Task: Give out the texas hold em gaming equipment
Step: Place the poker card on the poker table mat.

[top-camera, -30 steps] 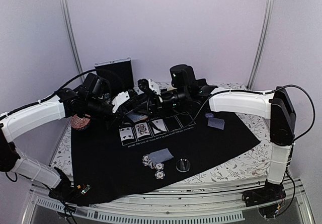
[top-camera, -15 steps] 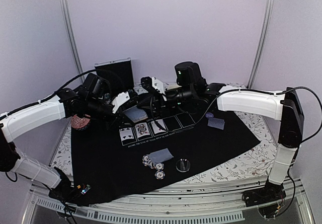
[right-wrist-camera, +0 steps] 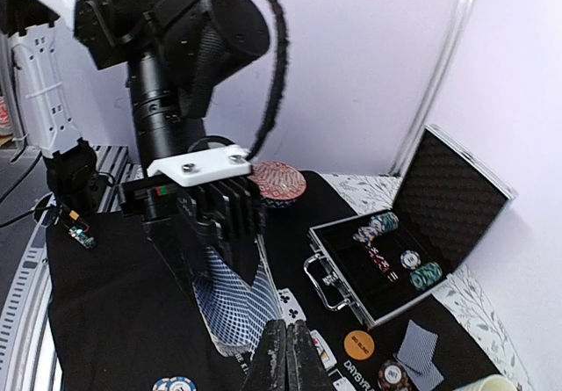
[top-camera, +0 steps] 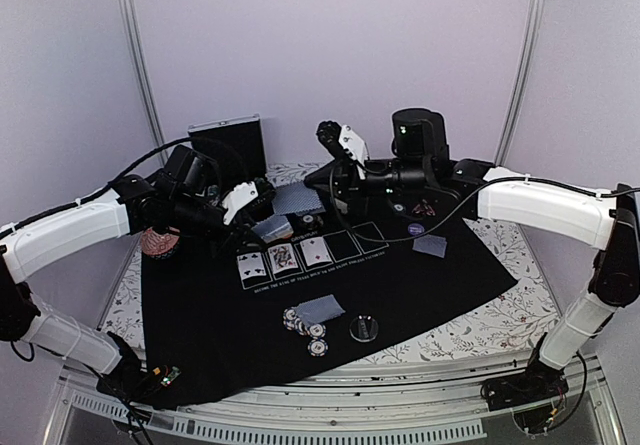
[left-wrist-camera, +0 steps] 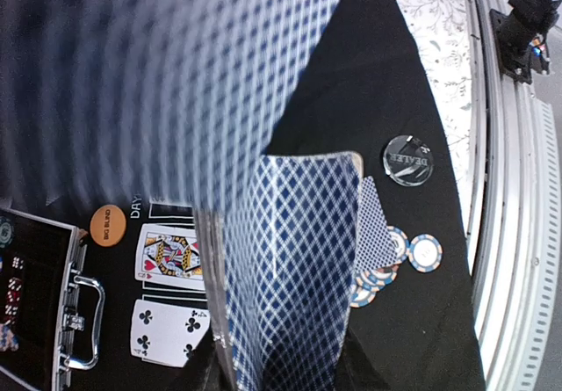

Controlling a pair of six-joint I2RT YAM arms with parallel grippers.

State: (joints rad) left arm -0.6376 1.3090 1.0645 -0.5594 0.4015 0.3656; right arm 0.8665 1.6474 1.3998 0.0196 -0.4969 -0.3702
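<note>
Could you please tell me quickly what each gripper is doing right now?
Left gripper: closed on the deck of cards.
Right gripper: shut, pinching a single card by its edge.

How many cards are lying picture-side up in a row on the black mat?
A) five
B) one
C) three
C: three face-up cards lie side by side in the printed boxes on the black mat, and the two boxes to their right hold no card.
</note>
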